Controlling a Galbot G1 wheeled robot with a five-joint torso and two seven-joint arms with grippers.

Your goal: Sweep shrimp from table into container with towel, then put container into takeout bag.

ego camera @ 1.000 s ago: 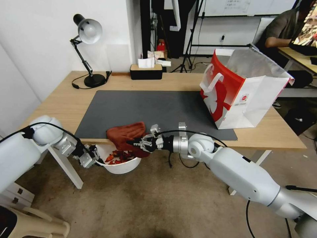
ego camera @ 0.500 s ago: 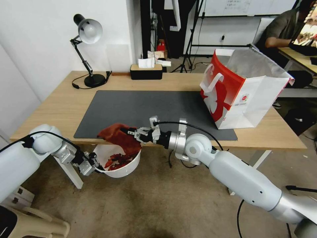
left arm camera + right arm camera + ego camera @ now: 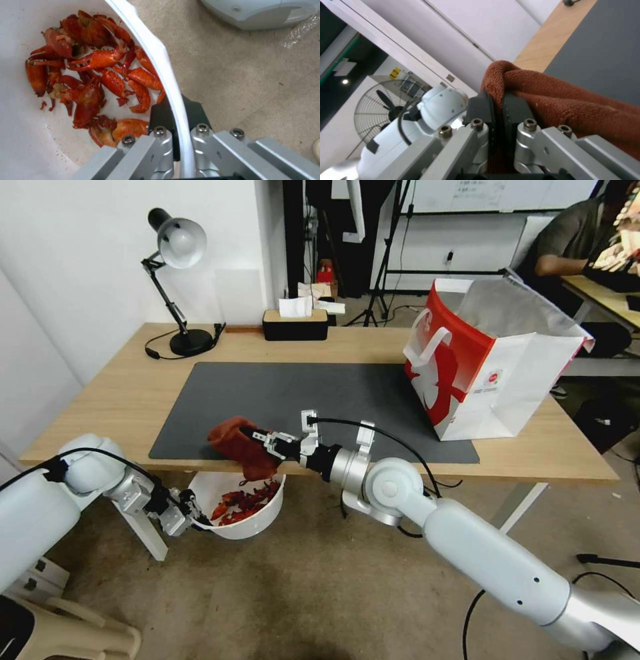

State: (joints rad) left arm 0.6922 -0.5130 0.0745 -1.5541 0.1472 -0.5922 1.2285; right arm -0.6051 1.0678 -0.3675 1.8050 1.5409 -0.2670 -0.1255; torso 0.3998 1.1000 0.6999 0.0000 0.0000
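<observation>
You have the table (image 3: 373, 350) swept: no shrimp lies on its mat. The takeout bag (image 3: 490, 373) stands open at right of the frame, waiting. The container (image 3: 257, 517), low centre-left below the table edge, holds the shrimp (image 3: 241, 500); your left gripper (image 3: 189, 511) is clenched on its rim. Your right gripper (image 3: 257, 440) pinches the towel (image 3: 235, 441) above it. Bagging remains.

My feeds look evenly bright, with soft shadow under the counter (image 3: 133, 393). Straight lines bow at the head view's edges. Both wrist feeds are soft, blurriest nearest each gripper's metal links.
</observation>
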